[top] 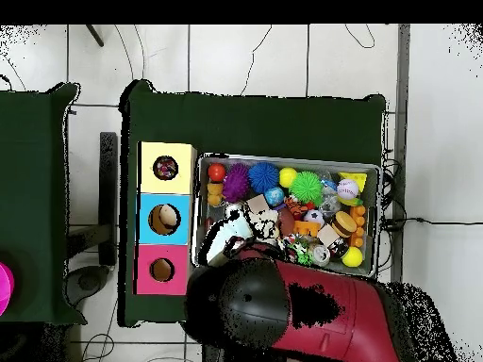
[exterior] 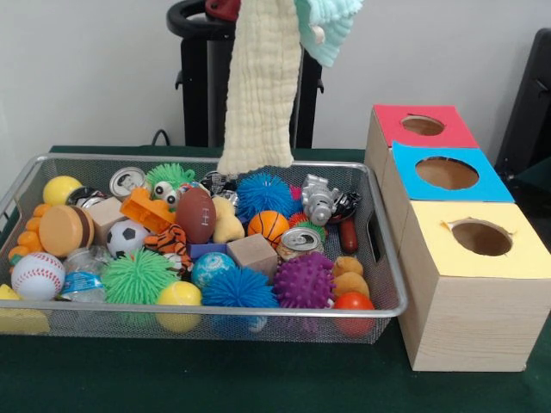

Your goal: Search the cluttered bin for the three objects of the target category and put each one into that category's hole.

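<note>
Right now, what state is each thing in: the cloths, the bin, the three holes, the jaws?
cream cloth: hanging above the bin, lifted
mint cloth: hanging beside it
wire bin: full of toys
yellow hole: something inside
blue hole: something pale inside
red hole: nothing visible inside
jaws: nearly closed, holding the cloths

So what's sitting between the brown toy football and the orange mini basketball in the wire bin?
In the front view, a tan plush toy lies between the brown toy football and the orange mini basketball, inside the wire bin.
</note>
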`<state>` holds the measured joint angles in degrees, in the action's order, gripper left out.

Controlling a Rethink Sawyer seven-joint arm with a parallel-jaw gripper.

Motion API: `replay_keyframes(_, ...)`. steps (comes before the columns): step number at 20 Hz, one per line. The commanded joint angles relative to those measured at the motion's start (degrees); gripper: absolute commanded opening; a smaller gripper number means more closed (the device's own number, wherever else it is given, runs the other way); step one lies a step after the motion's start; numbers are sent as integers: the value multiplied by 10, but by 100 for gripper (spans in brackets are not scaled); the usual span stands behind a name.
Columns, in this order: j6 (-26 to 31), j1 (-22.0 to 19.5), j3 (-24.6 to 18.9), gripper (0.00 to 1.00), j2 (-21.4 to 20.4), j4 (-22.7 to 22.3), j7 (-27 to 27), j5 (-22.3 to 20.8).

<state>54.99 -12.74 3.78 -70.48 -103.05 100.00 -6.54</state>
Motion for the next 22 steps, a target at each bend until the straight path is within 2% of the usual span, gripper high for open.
replay_keyframes(1, -16, -17, -49, 0, 6, -70, -95, -14)
replay_keyframes(20, -44, -22, -62, 0, 8, -70, -68, -23)
replay_keyframes(22, -71, -20, -59, 0, 7, -71, -45, -22)
